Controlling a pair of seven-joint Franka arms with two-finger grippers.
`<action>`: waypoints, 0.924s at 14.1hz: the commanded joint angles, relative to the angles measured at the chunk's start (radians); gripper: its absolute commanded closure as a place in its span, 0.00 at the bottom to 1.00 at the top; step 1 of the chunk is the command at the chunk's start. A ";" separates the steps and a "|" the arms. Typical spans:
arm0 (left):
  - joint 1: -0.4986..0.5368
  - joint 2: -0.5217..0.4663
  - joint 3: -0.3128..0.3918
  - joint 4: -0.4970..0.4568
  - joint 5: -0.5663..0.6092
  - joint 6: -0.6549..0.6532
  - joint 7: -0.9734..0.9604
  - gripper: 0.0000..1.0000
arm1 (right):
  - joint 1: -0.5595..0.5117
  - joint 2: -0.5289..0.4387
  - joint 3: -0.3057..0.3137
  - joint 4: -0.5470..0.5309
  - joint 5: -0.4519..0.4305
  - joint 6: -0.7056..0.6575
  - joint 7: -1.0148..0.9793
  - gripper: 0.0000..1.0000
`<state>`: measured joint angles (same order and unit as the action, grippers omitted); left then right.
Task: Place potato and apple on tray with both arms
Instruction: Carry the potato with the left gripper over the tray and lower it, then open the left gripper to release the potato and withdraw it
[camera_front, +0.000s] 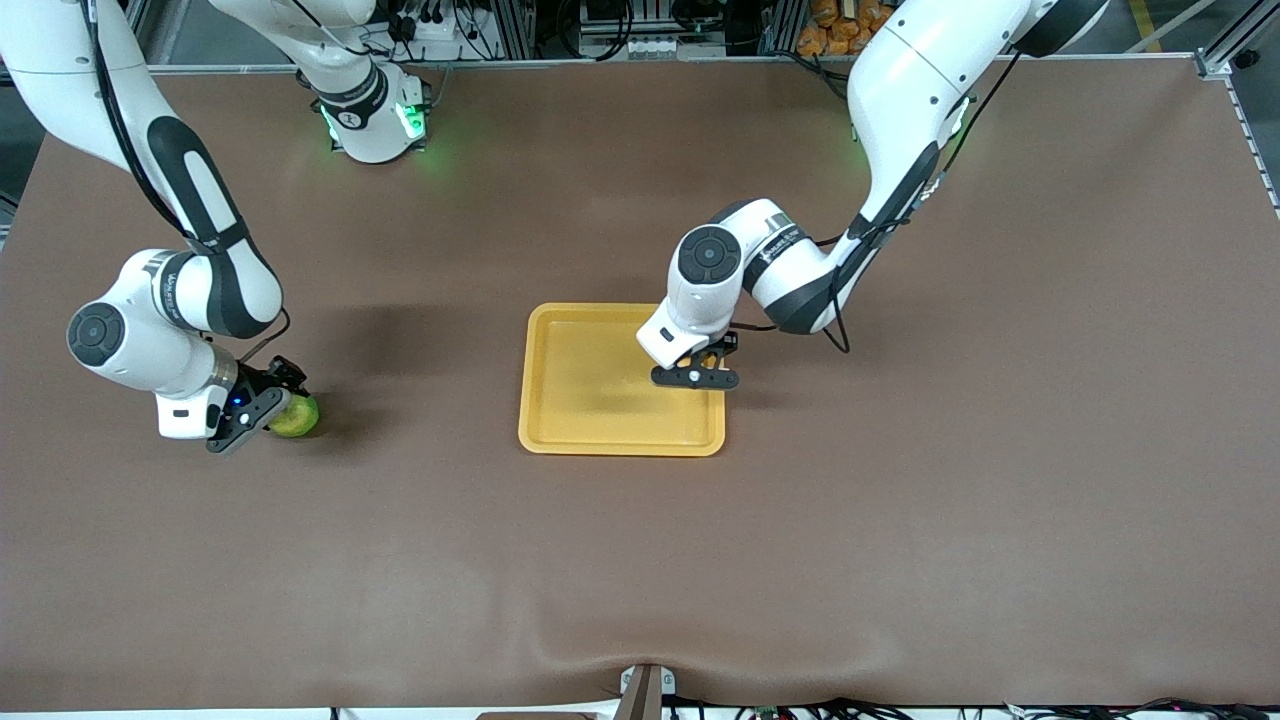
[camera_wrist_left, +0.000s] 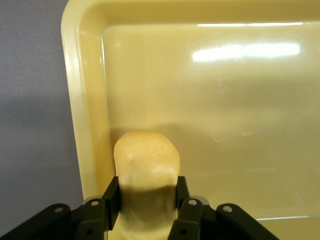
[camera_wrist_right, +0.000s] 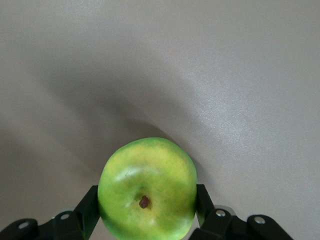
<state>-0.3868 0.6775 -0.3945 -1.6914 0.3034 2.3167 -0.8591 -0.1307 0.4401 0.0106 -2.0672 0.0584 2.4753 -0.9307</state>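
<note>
Brown matting is covering the surface (camera_front: 640, 560) I am working over. Toward the right arm's end, my right hand (camera_front: 262, 408) is clamping the apple (camera_front: 295, 416) low over the mat, well apart from the tray (camera_front: 590, 420); the round fruit could roll out of the narrow pads during the carry. At the tray's edge toward the left arm's end, my left hand (camera_front: 697, 377) is gripping the potato (camera_wrist_left: 146, 172) just inside the rim; releasing here could be tipping it over that rim.
</note>
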 joint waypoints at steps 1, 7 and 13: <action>-0.020 0.030 0.009 0.036 0.031 -0.019 -0.070 1.00 | -0.014 -0.015 0.009 0.001 -0.014 -0.003 -0.007 0.81; -0.038 0.036 0.043 0.044 0.059 -0.019 -0.072 1.00 | -0.014 -0.046 0.009 0.032 -0.014 -0.010 -0.045 0.81; -0.037 0.030 0.049 0.082 0.059 -0.019 -0.064 0.00 | 0.014 -0.073 0.015 0.111 -0.006 -0.176 -0.031 0.80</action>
<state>-0.4078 0.7035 -0.3560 -1.6476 0.3338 2.3167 -0.9036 -0.1271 0.3948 0.0189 -1.9872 0.0578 2.3651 -0.9657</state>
